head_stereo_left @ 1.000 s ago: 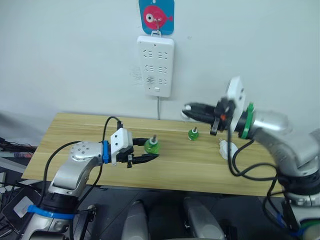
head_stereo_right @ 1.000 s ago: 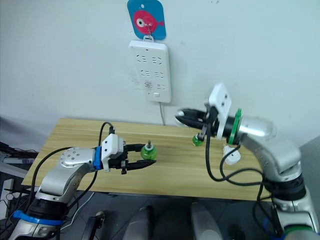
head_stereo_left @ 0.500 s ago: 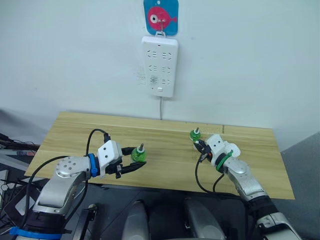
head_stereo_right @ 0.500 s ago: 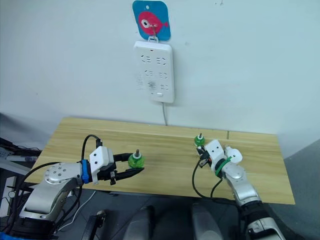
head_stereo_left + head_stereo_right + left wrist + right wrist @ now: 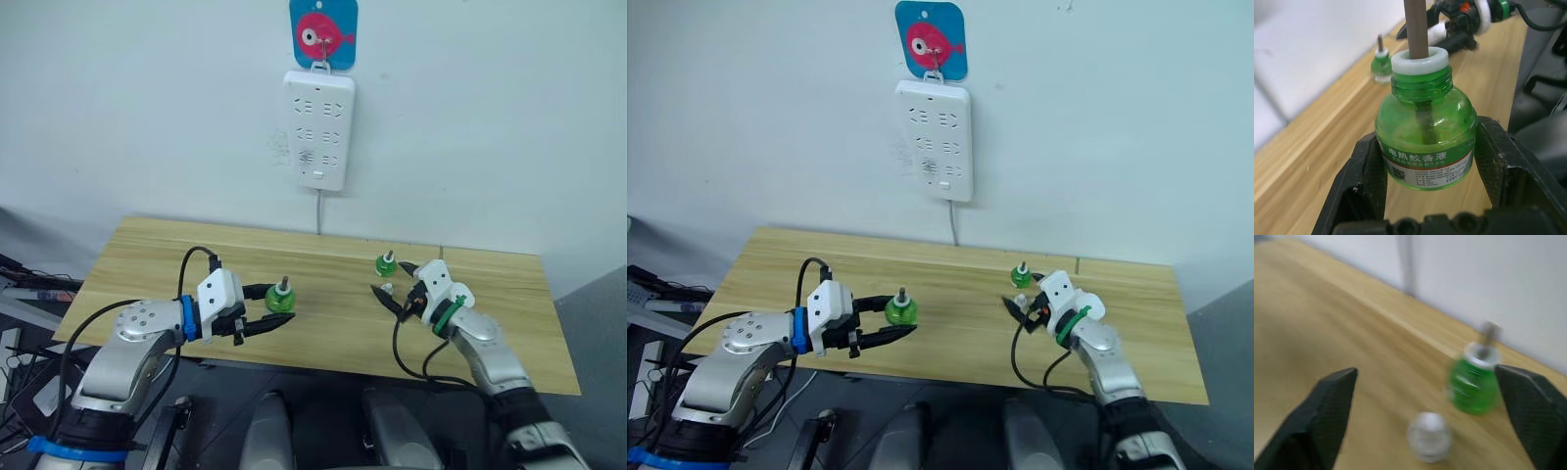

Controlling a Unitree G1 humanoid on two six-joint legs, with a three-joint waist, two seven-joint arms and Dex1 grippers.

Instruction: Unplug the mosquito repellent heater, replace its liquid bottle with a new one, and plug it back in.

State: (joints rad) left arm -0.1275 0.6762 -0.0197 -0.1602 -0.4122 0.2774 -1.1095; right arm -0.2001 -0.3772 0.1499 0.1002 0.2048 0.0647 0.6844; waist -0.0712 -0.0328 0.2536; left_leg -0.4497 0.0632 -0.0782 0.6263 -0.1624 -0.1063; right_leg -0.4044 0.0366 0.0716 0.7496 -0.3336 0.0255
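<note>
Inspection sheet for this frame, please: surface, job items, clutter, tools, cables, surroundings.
Surface: light wooden table, planks running side to side.
Job's things: green liquid bottle with a wick, held in the left tool; second green bottle upright on the table near the right tool.
Clutter: small white rounded piece on the table in front of the second bottle; cannot tell what it is.
Grippers: left tool shut on the bottle's body; right tool open, low over the table.
Cables: black cable looping over the left arm; power strip cord dropping behind the table.
Surroundings: white power strip hanging on the wall from a fish-shaped hook.
</note>
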